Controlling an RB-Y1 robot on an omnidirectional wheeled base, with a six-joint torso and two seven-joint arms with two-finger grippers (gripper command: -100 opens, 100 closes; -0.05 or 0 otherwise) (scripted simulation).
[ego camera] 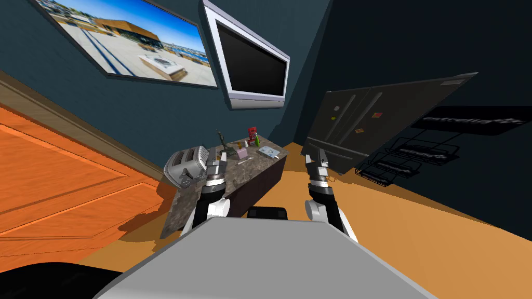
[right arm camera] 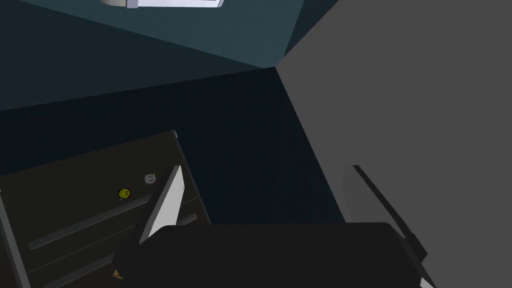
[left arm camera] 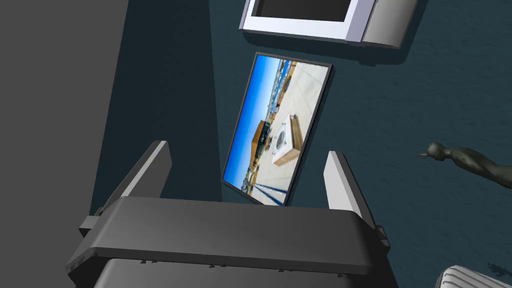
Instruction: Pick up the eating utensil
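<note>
Utensil (ego camera: pixel 244 161) looks like the thin pale sliver lying flat on the counter (ego camera: pixel 253 168), just past my left gripper (ego camera: pixel 216 157) and away from the toaster (ego camera: pixel 186 165); too small to tell fork from spoon. Left claw is released, blades spread with nothing between them, but it points at the wall, not at the counter. Right gripper (ego camera: pixel 316 155) is also released and empty, hanging off the counter toward the fridge (ego camera: pixel 363 124); I'd leave it parked. My plan: pitch the left wrist down until its camera sees the counter, centre the sliver between the blades, turn them to straddle the handle crosswise, then descend slowly. It's thin and flat, so it will likely slip unless the blades reach the surface.
</note>
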